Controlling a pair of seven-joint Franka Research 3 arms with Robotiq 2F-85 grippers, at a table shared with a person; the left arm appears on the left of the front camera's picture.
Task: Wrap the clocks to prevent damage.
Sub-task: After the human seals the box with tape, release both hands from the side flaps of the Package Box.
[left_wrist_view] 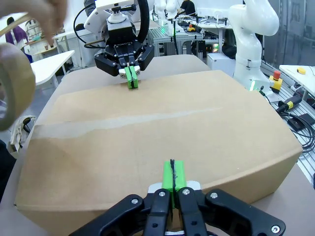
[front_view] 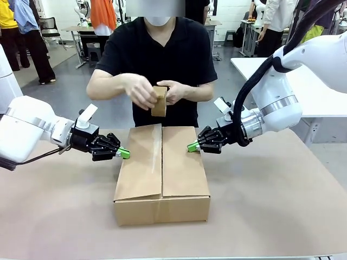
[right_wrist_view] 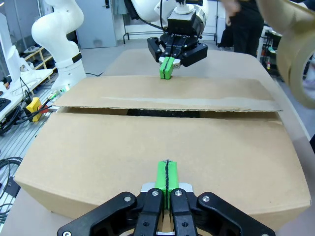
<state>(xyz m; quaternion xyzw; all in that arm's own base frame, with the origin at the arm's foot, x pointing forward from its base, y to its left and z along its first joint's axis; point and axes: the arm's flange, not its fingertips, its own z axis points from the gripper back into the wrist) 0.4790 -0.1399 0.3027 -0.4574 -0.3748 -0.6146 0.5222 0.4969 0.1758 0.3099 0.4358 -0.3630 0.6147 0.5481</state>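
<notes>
Cardboard box: flaps pinned down by left gripper and right gripper, both closed empty, presumably for the person's tape roll.

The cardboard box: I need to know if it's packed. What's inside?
The cardboard box has both flaps folded down. Through the slit between the flaps something black and textured shows inside; the rest is covered.

Front camera looks across the desk from the robot's edge; each wrist camera sits low, close, facing the shared cardboard box from opposite sides.
</notes>
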